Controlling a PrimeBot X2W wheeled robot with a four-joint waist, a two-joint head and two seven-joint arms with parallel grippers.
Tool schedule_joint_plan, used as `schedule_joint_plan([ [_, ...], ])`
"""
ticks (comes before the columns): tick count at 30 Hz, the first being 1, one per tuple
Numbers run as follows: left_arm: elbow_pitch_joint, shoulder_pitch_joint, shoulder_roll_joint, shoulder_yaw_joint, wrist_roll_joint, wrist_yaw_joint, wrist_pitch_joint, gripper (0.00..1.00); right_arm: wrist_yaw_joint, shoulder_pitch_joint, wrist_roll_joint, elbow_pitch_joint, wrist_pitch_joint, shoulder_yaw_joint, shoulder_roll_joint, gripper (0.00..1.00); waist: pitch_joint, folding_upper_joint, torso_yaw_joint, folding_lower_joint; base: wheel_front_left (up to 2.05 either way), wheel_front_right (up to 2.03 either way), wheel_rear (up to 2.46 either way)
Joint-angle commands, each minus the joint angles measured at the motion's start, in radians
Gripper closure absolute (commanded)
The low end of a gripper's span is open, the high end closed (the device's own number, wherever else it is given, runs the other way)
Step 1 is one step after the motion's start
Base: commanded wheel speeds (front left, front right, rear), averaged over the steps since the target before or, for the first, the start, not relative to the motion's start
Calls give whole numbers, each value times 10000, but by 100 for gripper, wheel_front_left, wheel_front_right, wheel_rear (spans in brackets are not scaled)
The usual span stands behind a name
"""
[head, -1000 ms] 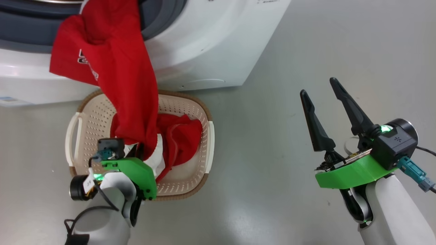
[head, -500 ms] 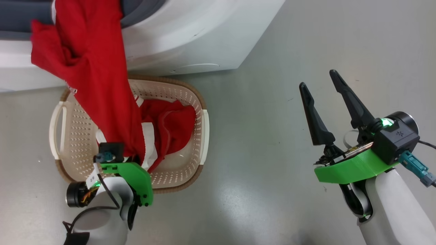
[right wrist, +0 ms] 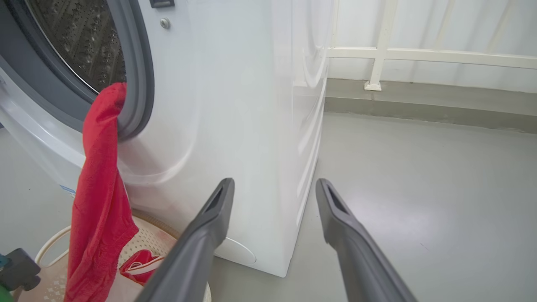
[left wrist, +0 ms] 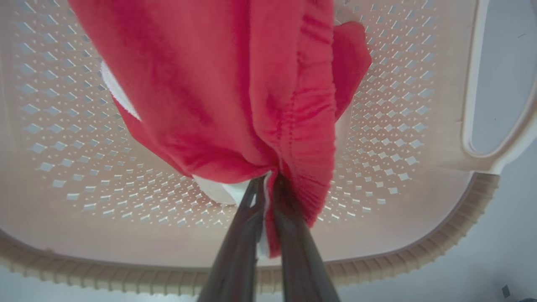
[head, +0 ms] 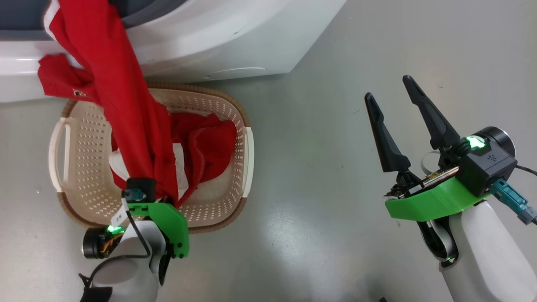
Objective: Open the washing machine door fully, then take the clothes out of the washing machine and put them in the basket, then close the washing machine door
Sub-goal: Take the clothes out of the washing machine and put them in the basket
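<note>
Left wrist view, left gripper point(left wrist: 267, 182): two dark tapered fingers pinched almost together on the gathered hem of the red garment point(left wrist: 218, 84).
Left wrist view, red garment: soft creased fabric with a stitched seam and white trim, hanging over the basket point(left wrist: 84, 138).
Left wrist view, basket: cream plastic with diamond perforations, a ribbed brown rim and a looped handle.
Head view, washing machine point(head: 235, 37): glossy white box with a grey rubber ring point(head: 151, 10).
Head view, red garment: stretched from the machine's opening down across the basket, which stands just before the machine.
Head view, second red garment point(head: 209, 142): crumpled inside the basket, white panels showing.
Head view, right gripper point(head: 388, 88): fingers spread wide and empty above the smooth grey floor point(head: 319, 147), well apart from the basket.
Right wrist view, steel drum point(right wrist: 79, 46): dimpled and perforated; the red garment drapes out over the ring.
</note>
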Motion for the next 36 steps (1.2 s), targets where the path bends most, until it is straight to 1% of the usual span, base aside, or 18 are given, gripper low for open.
schedule_joint_plan([
  [1, -40, -32, 198, 142, -122, 39, -116, 100, 48, 38, 39, -241, -63, 172, -3, 0, 23, -1, -11, 0, 0, 0, 0],
  [3, -36, -117, 198, 148, -164, 76, -254, 100, 48, 26, 46, -225, -63, 157, 11, 0, 41, -1, -5, 0, 0, 0, 0],
  [4, -35, -167, 198, 146, -169, 108, -354, 97, 48, 25, 46, -213, -63, 150, 16, 0, 44, -1, -1, 0, 0, 0, 0],
  [5, -33, -216, 198, 151, -182, 124, -457, 31, 48, 25, 44, -203, -63, 142, 20, 0, 43, -1, 7, 0, 0, 0, 0],
  [6, -32, -262, 200, 155, -191, 147, -565, 0, 48, 28, 42, -194, -63, 134, 26, 0, 36, -1, 14, 0, 0, 0, 0],
  [17, -38, -589, 220, 180, -319, 123, -1526, 0, 48, 116, 32, -124, -63, 48, 83, 0, -259, -1, 254, 0, 0, 0, 0],
  [21, -244, -648, 214, 222, -388, 91, -1787, 0, 48, 177, 30, -121, -63, 28, 52, 0, -386, -1, 393, 0, 0, 0, 0],
  [25, -963, -627, 232, 344, -377, 138, -1909, 0, 48, 315, 28, -143, -63, -9, -26, 0, -544, -1, 584, 0, 0, 0, 0],
  [28, -1937, -411, 339, 538, -269, 185, -1915, 0, 48, 406, 11, -164, -63, -60, -68, 0, -637, -1, 686, 0, 0, 0, 0],
  [36, -4338, 509, 512, 1078, 207, 520, -1919, 0, 48, 614, -10, -198, -63, -79, -121, 0, -890, -1, 842, 0, 0, 0, 0],
])
